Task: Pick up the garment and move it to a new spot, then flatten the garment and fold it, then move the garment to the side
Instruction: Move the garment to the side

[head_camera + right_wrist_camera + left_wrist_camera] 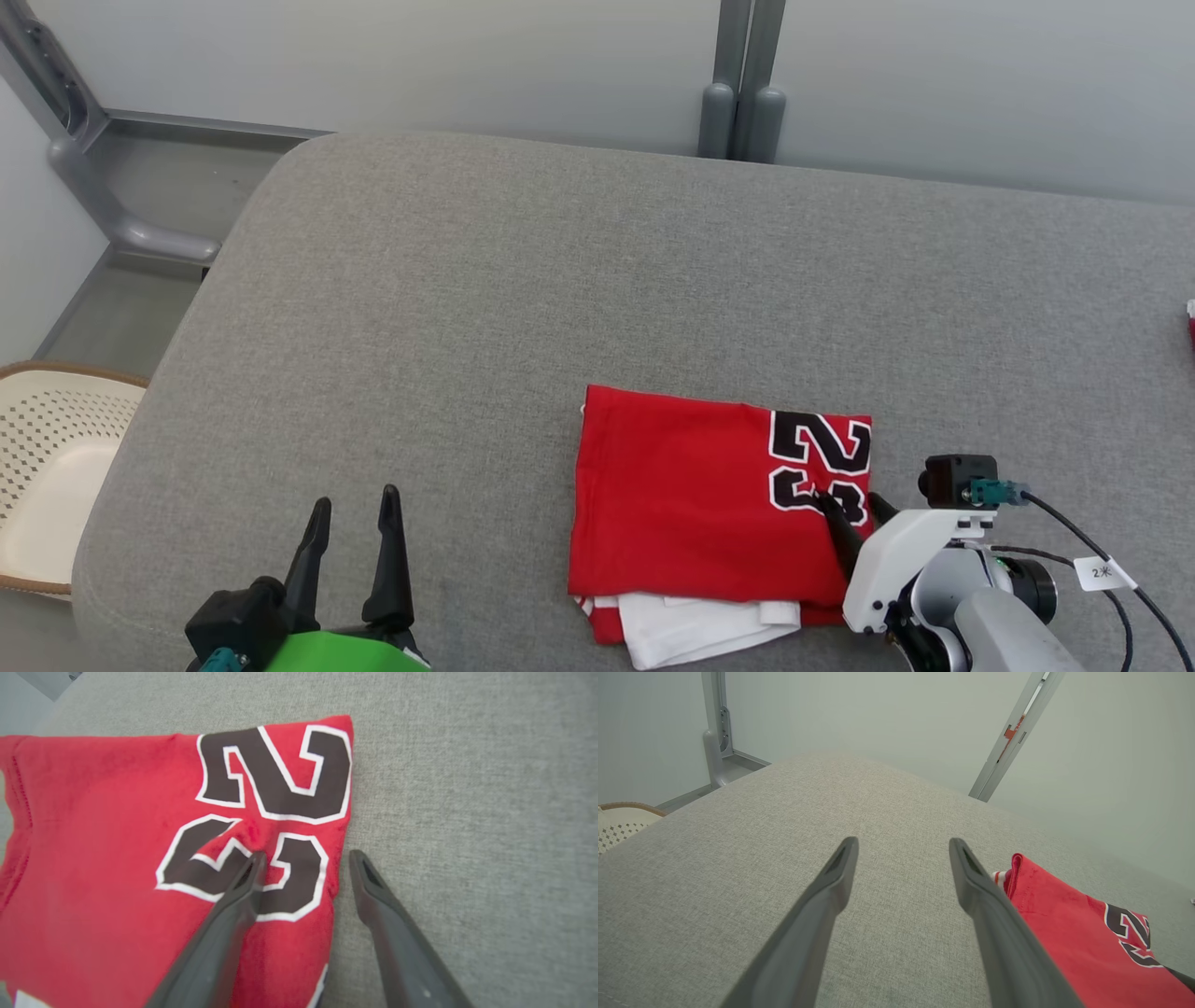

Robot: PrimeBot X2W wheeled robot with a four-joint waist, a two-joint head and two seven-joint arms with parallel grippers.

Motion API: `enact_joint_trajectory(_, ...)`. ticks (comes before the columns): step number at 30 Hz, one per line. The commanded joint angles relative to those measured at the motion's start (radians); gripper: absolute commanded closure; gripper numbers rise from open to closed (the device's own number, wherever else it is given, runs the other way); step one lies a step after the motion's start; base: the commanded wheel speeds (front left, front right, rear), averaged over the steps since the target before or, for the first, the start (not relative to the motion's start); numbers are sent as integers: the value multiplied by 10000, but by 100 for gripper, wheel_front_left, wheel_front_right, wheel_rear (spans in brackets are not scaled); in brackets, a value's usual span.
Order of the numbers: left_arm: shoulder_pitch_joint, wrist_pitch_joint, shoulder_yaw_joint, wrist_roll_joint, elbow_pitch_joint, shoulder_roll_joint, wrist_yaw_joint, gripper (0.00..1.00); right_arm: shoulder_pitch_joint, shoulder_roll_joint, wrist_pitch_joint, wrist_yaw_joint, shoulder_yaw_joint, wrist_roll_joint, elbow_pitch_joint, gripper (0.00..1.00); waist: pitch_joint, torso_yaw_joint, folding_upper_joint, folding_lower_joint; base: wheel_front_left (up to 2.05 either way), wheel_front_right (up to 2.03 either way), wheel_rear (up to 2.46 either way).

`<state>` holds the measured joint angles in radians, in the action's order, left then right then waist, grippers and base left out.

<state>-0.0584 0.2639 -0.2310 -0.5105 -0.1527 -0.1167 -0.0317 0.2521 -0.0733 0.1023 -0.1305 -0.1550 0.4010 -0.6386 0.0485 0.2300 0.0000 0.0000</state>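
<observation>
**Pinching the folded edge**

Head view: the folded garment (700, 495) is lying on the table (560, 280); left wrist view: the left gripper (903, 842) is hovering wide, empty; right wrist view: the right gripper (306, 856) is straddling the garment's edge, jaws apart; it should be catching every layer before sliding.

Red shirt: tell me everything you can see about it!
The red shirt is soft-looking cloth, folded into a rectangle and lying flat on the grey padded surface. Black numbers with white outlines sit by its right edge, and a white layer peeks out at the near edge. The right gripper, open, straddles that right edge, one finger on the numbers.
</observation>
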Motion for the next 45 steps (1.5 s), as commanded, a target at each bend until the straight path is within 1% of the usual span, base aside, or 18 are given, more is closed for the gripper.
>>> enact_joint_trajectory(1,41,1,35,43,1,9,22,0,13,35,-73,-3,-146,130,-157,81,-17,-42,0,0,0,0,0)
enact_joint_trajectory(2,21,1,41,68,11,11,20,0,59,22,-174,-3,-193,187,-176,89,-22,-83,0,0,0,0,0)
enact_joint_trajectory(3,0,1,38,93,21,12,24,0,131,-1,-300,-3,-225,239,-191,100,-25,-142,0,0,0,0,0)
enact_joint_trajectory(7,11,1,130,125,-34,-50,130,0,437,-170,-856,-2,-224,270,-214,100,19,-527,0,0,0,0,0)
enact_joint_trajectory(11,70,1,194,183,-41,-50,204,0,734,-422,-1230,0,-137,184,-145,100,145,-1188,0,0,0,0,0)
enact_joint_trajectory(13,96,1,162,239,52,10,150,0,859,-621,-1312,0,-63,147,-42,100,243,-1604,0,0,0,0,0)
enact_joint_trajectory(15,184,1,168,299,52,-13,218,0,955,-894,-1368,0,108,84,116,100,365,-2046,0,0,0,0,0)
enact_joint_trajectory(20,407,0,162,466,132,-15,266,0,1199,-1513,-1275,0,592,-102,576,100,751,-3353,0,0,0,0,0)
enact_joint_trajectory(22,541,-3,115,551,168,-35,279,0,1301,-1668,-1204,-2,807,-153,798,100,933,-3862,0,0,0,0,0)
enact_joint_trajectory(26,876,-23,63,613,196,-117,299,0,1498,-1792,-1084,-2,1247,-203,1211,100,1330,-4764,0,0,0,0,0)
enact_joint_trajectory(30,1239,-77,-35,722,184,-195,332,0,1688,-1717,-988,-2,1545,-256,1526,100,1648,-5371,0,0,0,0,0)
enact_joint_trajectory(33,1410,-114,-84,754,112,-224,361,0,1812,-1627,-896,-2,1644,-257,1715,100,1761,-5578,0,0,0,0,0)
enact_joint_trajectory(37,1540,-108,-139,736,-6,-212,403,0,2027,-1566,-810,-2,1674,-333,1887,100,1762,-5588,0,0,0,0,0)
enact_joint_trajectory(45,1538,-55,-136,592,-246,-68,388,0,2851,-1606,-439,-2,1580,-689,2084,100,1436,-4991,0,0,0,0,0)
